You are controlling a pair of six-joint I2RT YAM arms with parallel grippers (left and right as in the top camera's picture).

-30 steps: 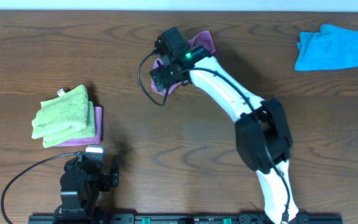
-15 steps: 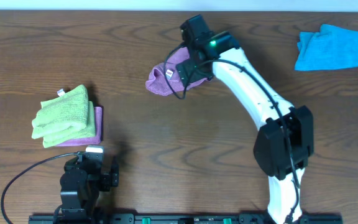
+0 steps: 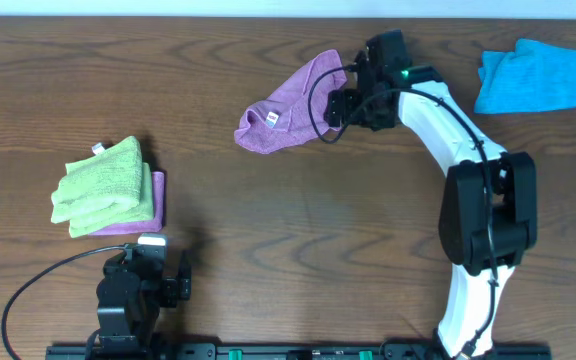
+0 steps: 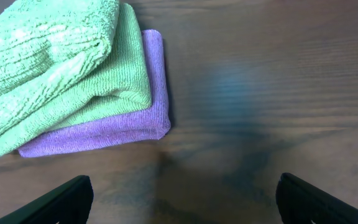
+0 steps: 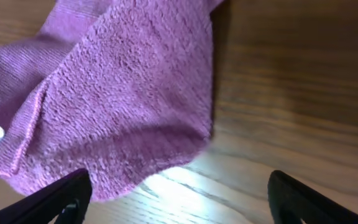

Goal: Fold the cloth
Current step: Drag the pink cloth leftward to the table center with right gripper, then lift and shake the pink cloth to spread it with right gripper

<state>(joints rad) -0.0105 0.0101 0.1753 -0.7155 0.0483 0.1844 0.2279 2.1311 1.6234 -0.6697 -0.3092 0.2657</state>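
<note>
While spread, fingers (image 5: 48, 202) beside cloth (image 5: 123, 106) edge.

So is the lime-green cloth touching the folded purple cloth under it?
Touching. The left wrist view shows the lime-green cloth lying directly on the folded purple cloth, covering most of it.

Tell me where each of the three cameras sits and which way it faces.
Overhead: fixed above the table, looking straight down at purple cloth, lime-green cloth, blue cloth; both arms show.
Left wrist: on left arm, facing down at lime-green cloth; open left gripper at bottom.
Right wrist: on right arm, facing down at purple cloth; open right gripper at bottom.
Shared: overhead and right wrist both show the white tag.
</note>
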